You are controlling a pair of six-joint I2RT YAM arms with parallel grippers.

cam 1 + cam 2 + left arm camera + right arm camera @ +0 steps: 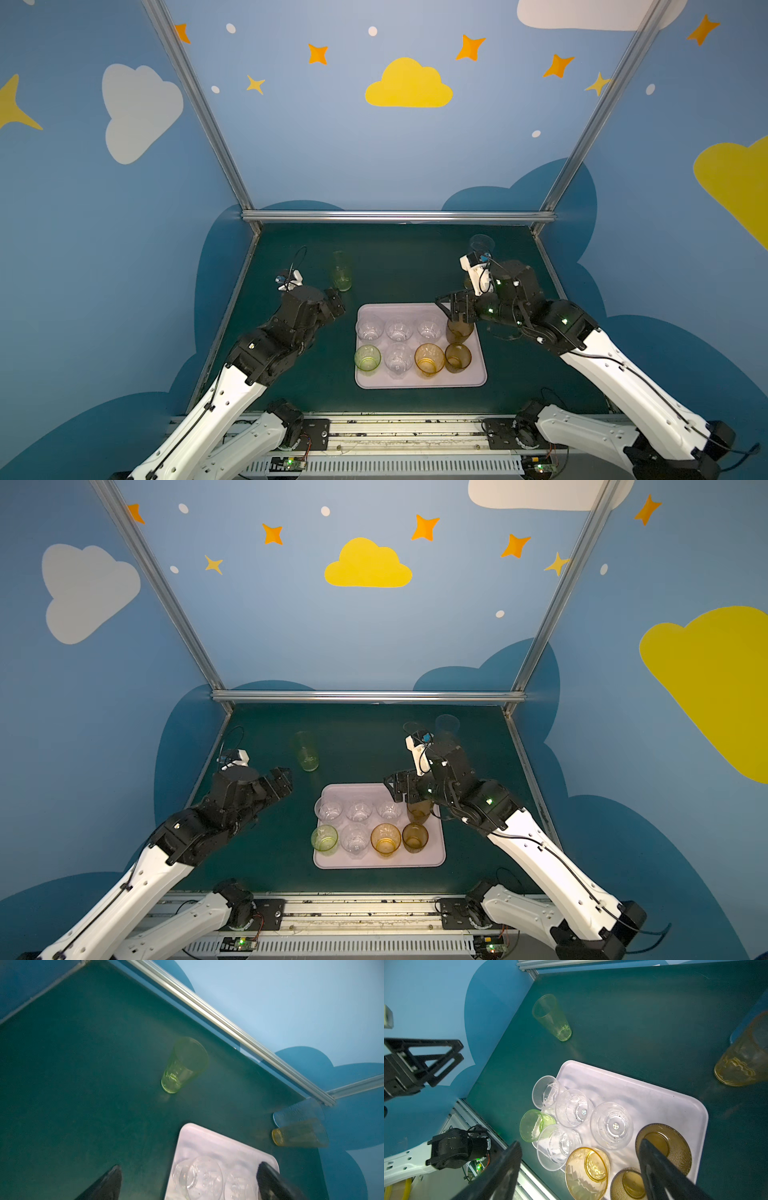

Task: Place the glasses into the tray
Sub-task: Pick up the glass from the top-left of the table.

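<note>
I read left tool [279, 780] and right tool [444, 308] as released, jaws spread. Eight glasses [398, 330] stand in the tray [415, 380]; tall green glass [342, 272], amber glass [299, 1134] and pale blue glass [481, 243] stand on the surface [395, 266].

Tinted and clear tumblers on a pale lilac-pink flat plastic tray [419, 380]
On the tray: four clear faceted short tumblers [369, 328], a short green tumbler [367, 358], a short amber tumbler [429, 359] and two brown dimpled tumblers [457, 357]. Beyond the tray, on the dark green tabletop [395, 266]: a tall green tumbler [342, 272], a tall amber tumbler [299, 1135] and a tall pale blue tumbler [299, 1113].

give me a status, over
Left gripper, right gripper open, empty. Eight glasses in tray. On table: tall green, tall amber, tall blue. No obstruction seen.
</note>
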